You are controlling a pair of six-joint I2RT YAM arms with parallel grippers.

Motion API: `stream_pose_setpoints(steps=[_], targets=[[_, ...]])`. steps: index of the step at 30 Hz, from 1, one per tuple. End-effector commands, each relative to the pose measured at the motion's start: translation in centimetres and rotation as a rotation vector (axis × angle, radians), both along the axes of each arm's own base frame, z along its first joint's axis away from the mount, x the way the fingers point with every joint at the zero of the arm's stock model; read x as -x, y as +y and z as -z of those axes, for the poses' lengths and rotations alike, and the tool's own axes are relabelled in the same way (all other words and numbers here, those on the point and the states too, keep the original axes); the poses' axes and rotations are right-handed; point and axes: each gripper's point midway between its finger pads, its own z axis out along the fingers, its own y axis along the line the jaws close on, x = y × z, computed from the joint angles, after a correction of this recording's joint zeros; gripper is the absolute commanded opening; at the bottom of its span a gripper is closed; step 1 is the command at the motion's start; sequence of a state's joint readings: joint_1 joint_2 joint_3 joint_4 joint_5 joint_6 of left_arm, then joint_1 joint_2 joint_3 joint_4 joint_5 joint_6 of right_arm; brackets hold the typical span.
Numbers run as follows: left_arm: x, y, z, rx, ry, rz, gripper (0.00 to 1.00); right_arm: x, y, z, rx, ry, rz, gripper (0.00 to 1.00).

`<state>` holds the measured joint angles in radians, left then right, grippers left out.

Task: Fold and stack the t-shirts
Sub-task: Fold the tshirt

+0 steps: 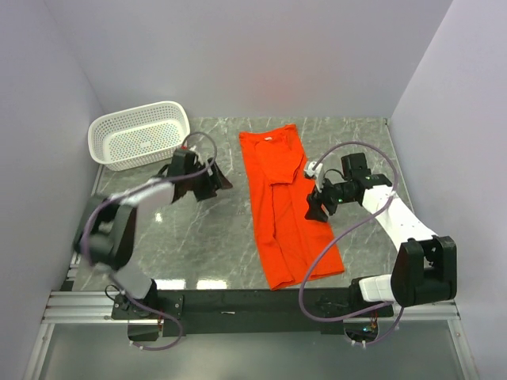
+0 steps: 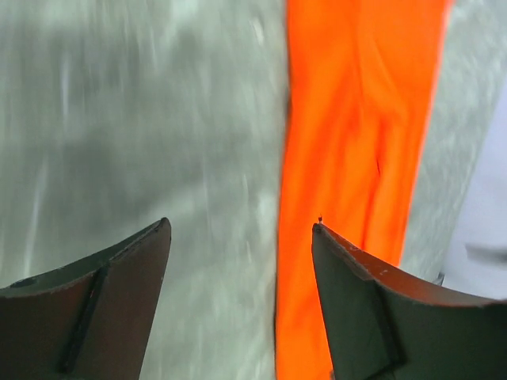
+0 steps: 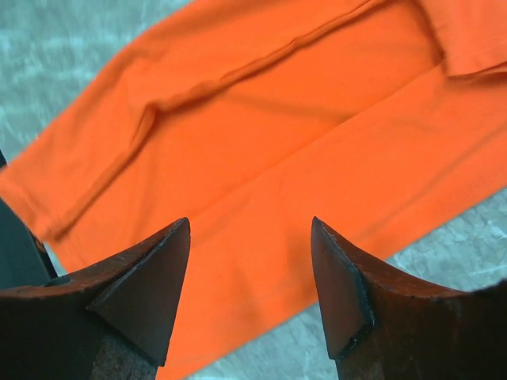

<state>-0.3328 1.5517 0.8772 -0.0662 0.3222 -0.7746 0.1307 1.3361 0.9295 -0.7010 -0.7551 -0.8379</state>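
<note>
The orange-red t-shirt [image 1: 282, 202] lies on the grey marbled table, folded lengthwise into a long strip running from the back to the front edge, with a small white neck label at its far end. It also shows in the left wrist view [image 2: 356, 158] and in the right wrist view [image 3: 261, 158]. My left gripper [image 1: 215, 182] is open and empty, hovering left of the strip. In its own view it is over bare table at the shirt's edge [image 2: 242, 226]. My right gripper [image 1: 315, 207] is open and empty above the strip's right edge [image 3: 250, 226].
A white perforated plastic basket [image 1: 139, 134] stands at the back left, just behind my left arm. White walls close in the table on three sides. The black mounting rail [image 1: 238, 301] runs along the front edge.
</note>
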Motion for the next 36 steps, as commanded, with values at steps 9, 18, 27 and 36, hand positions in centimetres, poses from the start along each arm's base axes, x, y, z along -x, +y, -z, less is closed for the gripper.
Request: stream_pose_setpoints(steps=[9, 18, 27, 36], targets=[[-15.0, -4.8, 4.1, 0.032, 0.061, 0.075, 0.68, -2.9, -1.3, -4.1, -0.157, -0.039, 0.191, 0.69], [-19.8, -5.7, 8.7, 0.003, 0.14, 0.037, 0.53, -3.1, -2.6, -4.5, -0.199, -0.008, 0.233, 0.68], [-23.2, -5.6, 9.0, 0.103, 0.127, -0.006, 0.06, -3.3, -3.1, -4.7, -0.216, 0.002, 0.245, 0.68], [-28.0, -1.7, 6.8, 0.196, 0.063, -0.139, 0.01, -3.2, -3.3, -4.4, -0.205, 0.01, 0.237, 0.67]])
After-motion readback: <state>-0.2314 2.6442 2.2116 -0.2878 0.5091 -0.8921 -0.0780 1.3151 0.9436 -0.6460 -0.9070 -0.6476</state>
